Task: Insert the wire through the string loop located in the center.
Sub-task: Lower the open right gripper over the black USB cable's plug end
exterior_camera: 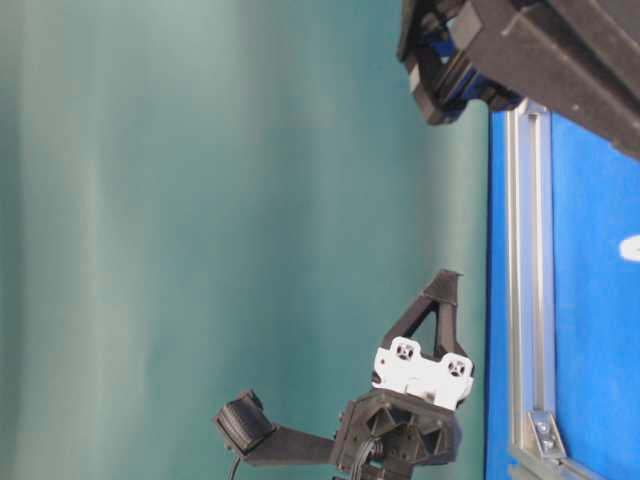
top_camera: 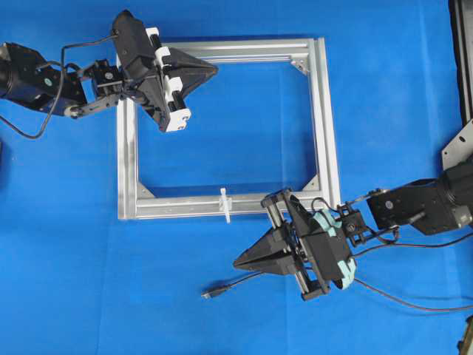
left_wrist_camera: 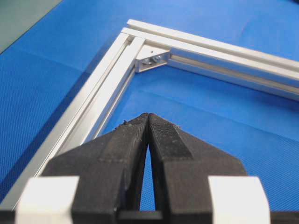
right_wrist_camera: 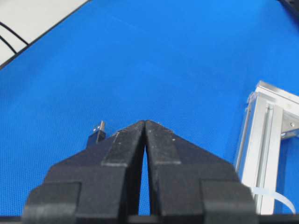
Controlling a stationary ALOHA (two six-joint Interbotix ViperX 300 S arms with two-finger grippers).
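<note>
Your right tool (top_camera: 238,262) is the one to use: the wire (top_camera: 244,282) lies on the blue counter (top_camera: 74,281) just below and slightly ahead of its tip, while your left tool (top_camera: 214,70) hangs over the far top corner of the aluminium frame (top_camera: 325,118), well apart from it. Both tools are clenched with nothing between the jaws; the wrist views show the pads pressed together at the tips.

The wire's plug end (right_wrist_camera: 98,132) points away from the right arm's base, the same way the right tool points, and its long axis runs back under the tool toward that arm, rising a little as it goes. In the right wrist view the plug shows just left of the closed tips.

The string loop (top_camera: 225,205) sits on the frame's near rail, just beyond and to the side of the right tool's tip, its long axis crossing the rail. The plug's axis lies roughly across that, so you will likely need to release the jaws, pick up near the plug and turn it toward the loop.
</note>
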